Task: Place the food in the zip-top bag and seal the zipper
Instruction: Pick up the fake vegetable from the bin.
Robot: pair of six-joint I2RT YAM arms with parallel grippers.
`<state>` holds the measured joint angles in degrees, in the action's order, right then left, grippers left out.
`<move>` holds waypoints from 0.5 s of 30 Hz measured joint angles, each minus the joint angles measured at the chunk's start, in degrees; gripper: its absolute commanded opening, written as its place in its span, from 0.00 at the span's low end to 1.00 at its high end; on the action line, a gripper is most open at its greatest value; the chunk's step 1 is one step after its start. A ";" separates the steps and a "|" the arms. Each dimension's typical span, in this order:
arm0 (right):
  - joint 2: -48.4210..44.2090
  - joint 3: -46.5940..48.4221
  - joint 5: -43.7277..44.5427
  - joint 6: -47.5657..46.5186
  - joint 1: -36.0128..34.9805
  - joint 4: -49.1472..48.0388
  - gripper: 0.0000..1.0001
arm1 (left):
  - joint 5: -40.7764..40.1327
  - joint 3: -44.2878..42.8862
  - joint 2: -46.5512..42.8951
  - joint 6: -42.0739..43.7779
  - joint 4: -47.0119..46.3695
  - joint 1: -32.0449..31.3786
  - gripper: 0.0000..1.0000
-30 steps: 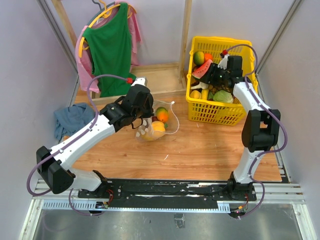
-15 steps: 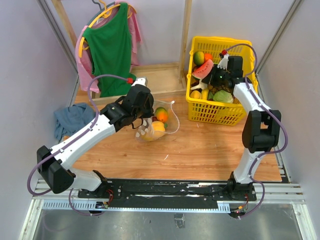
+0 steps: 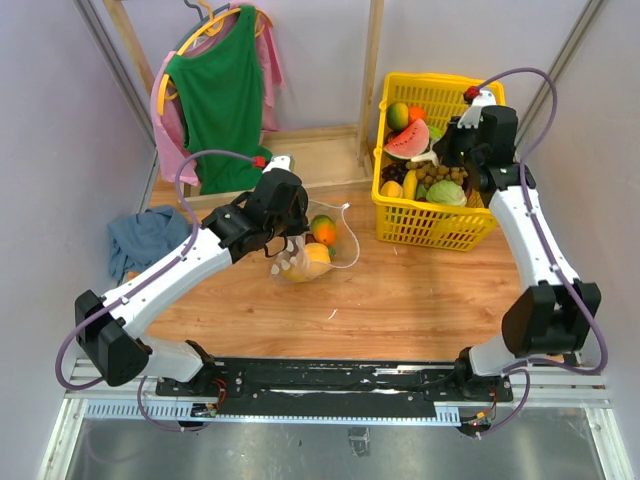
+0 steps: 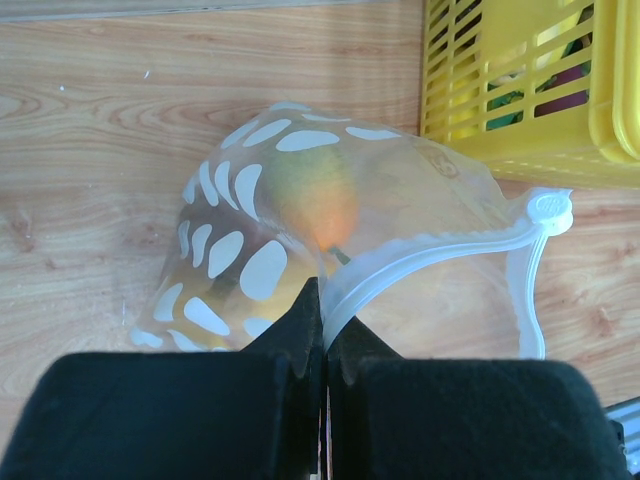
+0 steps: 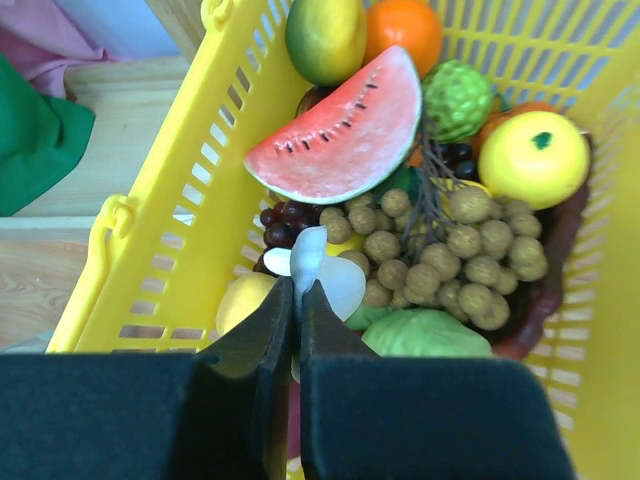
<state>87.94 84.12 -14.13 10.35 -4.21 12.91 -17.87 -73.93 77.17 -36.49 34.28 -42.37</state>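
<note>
The left claw point(image 4: 322, 335) pinches the zipper point(image 4: 430, 250) of the zip-top bag point(image 4: 230, 250), which lies on the worktop point(image 4: 100, 150) holding a mango point(image 4: 315, 195). The right claw point(image 5: 297, 295) is pressed together above the yellow basket point(image 5: 170, 230).

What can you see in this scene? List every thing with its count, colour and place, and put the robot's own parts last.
zip-top bag: one, clear with white dots, middle of table
mango: one, green-orange, inside the bag
basket: one, yellow, right rear of table, full of toy food
watermelon slice: one, red, atop the basket's pile
shirt: one, green, hanging back left
cloth: one, blue, table's left edge
left end effector: one, black, shut on zip-top bag's mouth edge
right end effector: one, black, shut, above basket
</note>
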 measured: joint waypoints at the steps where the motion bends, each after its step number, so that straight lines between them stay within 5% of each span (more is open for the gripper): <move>1: -1.57 -0.55 1.27 -0.39 -0.07 0.13 0.01 | 0.02 0.00 0.00 -0.07 -0.02 0.00 0.00; 15: -18.14 -5.40 8.44 -2.95 -6.49 4.07 0.01 | 0.70 0.52 0.02 -3.06 -1.60 0.00 0.00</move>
<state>69.80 78.72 -5.69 7.40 -10.70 16.97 -17.17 -73.41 77.19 -39.55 32.69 -42.37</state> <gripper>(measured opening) 0.029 0.009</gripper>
